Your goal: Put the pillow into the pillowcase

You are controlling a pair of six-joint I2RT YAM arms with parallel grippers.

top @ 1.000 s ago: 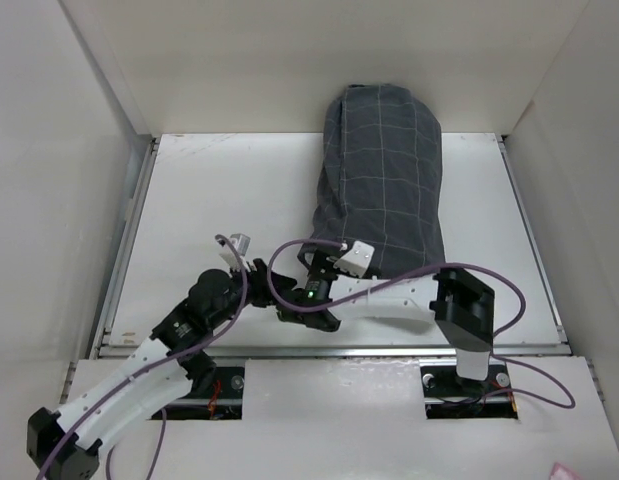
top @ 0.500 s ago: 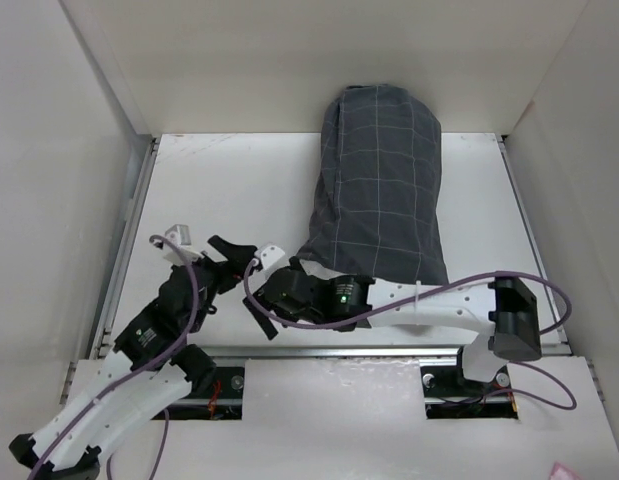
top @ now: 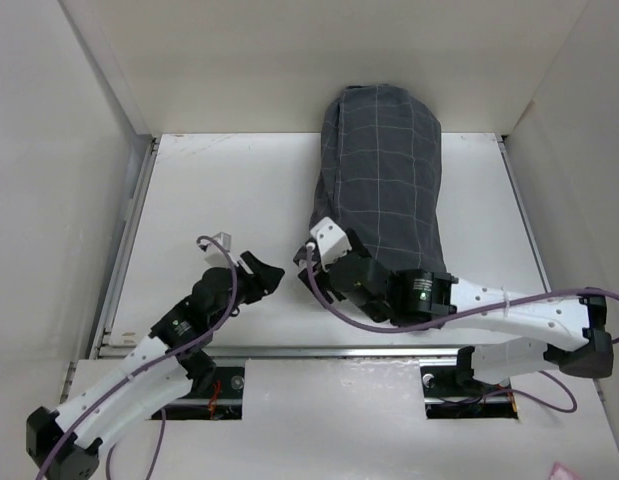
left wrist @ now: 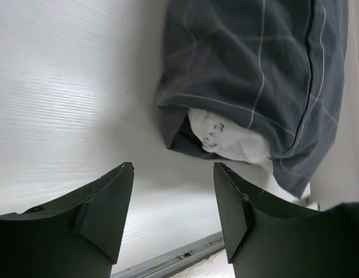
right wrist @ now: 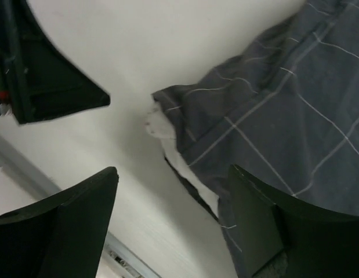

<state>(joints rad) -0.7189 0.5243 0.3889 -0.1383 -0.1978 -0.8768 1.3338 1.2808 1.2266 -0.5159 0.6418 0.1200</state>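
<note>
Both tools gape empty, the left tool (left wrist: 173, 174) moderately, the right tool (right wrist: 173, 171) wide, near the dark grey grid-lined cloth pillowcase (top: 381, 180) on the white table (top: 219, 190) between white walls (top: 49, 200).

A white table (top: 229, 190) fills the middle of the top view, a plain white back wall (top: 319, 50) above it, a metal rail (top: 269, 351) along its lower edge, evenly lit

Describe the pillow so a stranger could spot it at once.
On the white table, a dark grey pillowcase with a thin light grid lies lengthwise, reaching the back wall. At its near, open end a bit of white pillow pokes out. It is the only soft white thing, framed by dark cloth.
</note>
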